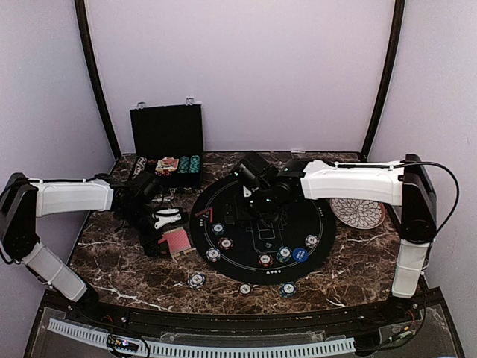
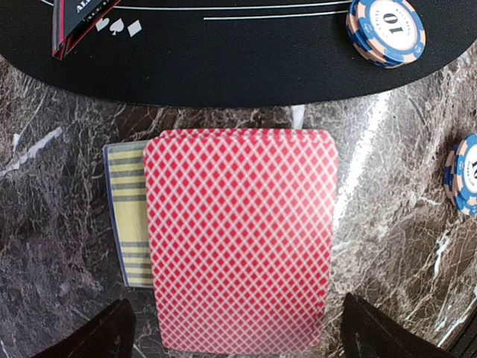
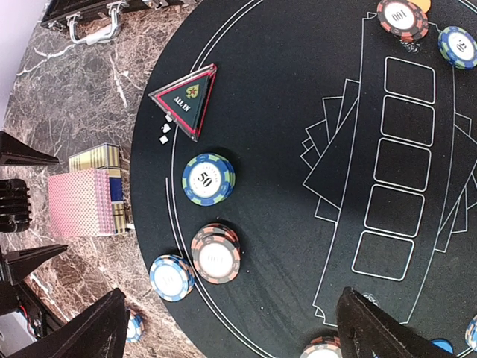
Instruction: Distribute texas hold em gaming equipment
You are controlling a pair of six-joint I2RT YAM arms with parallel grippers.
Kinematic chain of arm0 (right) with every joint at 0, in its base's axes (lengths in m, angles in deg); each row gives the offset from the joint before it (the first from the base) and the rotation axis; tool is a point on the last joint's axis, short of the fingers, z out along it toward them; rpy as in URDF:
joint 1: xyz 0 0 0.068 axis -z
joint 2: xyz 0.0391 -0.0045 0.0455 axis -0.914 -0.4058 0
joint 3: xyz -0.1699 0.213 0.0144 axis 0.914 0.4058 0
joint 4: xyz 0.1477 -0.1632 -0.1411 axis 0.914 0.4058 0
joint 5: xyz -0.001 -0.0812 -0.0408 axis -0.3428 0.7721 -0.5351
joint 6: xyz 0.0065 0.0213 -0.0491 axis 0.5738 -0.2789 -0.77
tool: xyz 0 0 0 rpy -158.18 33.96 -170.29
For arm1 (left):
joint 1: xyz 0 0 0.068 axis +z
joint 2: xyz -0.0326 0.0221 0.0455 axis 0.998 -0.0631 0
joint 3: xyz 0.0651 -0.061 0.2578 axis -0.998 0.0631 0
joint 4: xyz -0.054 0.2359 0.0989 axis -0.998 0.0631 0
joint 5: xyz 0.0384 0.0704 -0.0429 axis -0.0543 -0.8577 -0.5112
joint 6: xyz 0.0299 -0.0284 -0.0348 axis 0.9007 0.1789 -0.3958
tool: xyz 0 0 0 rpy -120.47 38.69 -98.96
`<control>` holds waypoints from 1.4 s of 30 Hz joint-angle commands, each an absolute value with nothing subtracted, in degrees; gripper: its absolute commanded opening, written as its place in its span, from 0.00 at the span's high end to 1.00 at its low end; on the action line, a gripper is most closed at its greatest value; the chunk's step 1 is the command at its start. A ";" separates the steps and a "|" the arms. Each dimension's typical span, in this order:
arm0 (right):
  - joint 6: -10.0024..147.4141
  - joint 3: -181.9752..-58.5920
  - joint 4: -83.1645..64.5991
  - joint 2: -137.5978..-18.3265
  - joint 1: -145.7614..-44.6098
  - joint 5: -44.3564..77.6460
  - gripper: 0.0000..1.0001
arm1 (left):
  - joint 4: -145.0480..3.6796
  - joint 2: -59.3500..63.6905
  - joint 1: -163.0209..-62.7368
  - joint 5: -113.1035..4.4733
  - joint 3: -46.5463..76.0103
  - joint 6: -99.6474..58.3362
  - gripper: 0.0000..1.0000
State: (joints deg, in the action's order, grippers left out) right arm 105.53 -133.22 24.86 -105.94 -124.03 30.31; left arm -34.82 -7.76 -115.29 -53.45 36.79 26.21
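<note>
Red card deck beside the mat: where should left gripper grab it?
Pinch the deck across its long side edges from straight above: it lies flat on the table, with the open left gripper straddling those edges. A striped box crowds one edge.

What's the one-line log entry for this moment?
left end effector: open, over red-backed deck | right end effector: open, over black mat | chips: on mat and table
</note>
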 commanded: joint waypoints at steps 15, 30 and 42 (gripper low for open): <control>106.42 -131.42 24.64 -102.46 -124.33 31.73 0.02 | -36.57 -9.45 -115.73 -54.38 38.48 27.04 0.01; 106.78 -131.01 24.61 -101.91 -124.32 31.69 0.01 | -37.45 -11.32 -115.73 -56.01 39.38 27.66 0.01; 106.89 -130.53 24.40 -101.38 -124.32 31.67 0.02 | -38.63 -11.92 -115.61 -57.35 39.17 28.35 0.01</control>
State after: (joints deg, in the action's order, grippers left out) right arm 106.23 -131.39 24.89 -104.01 -124.03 30.77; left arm -38.01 -11.61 -115.48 -56.49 38.67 27.41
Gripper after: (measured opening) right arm 0.986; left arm 0.988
